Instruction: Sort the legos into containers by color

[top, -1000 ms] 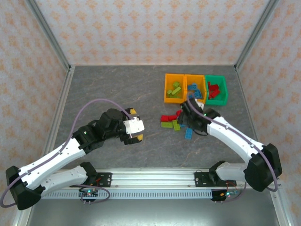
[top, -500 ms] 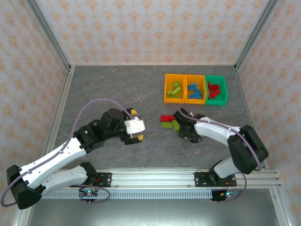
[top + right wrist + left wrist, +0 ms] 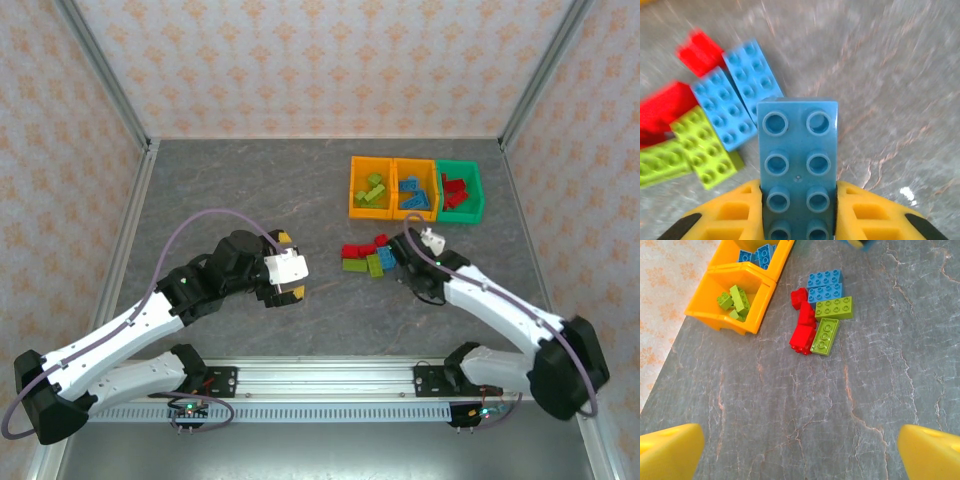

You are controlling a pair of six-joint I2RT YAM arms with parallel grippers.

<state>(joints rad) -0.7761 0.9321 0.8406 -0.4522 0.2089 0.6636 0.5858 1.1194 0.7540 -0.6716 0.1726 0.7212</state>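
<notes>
A light blue lego (image 3: pixel 797 150) is held between the yellow fingers (image 3: pixel 720 215) of my right gripper (image 3: pixel 798 200), above the table and just right of the loose pile (image 3: pixel 365 255). That pile holds red (image 3: pixel 802 327), light blue (image 3: pixel 825 285) and lime green (image 3: pixel 832 307) legos. At the back right stand three containers in a row. The left orange one (image 3: pixel 353 190) holds green legos, the middle orange one (image 3: pixel 397 195) holds blue ones, and the green one (image 3: pixel 479 195) holds red ones. My left gripper (image 3: pixel 290 266) hovers open left of the pile, with bare table between its fingers (image 3: pixel 670 452).
Metal frame posts and patterned walls enclose the grey stone-look table (image 3: pixel 230 200). The right arm (image 3: pixel 500 310) stretches from the near right edge toward the pile. The left half of the table is bare.
My right gripper has shut on the blue lego that lay on the table right of the pile and has lifted it. The left arm has stayed put.
</notes>
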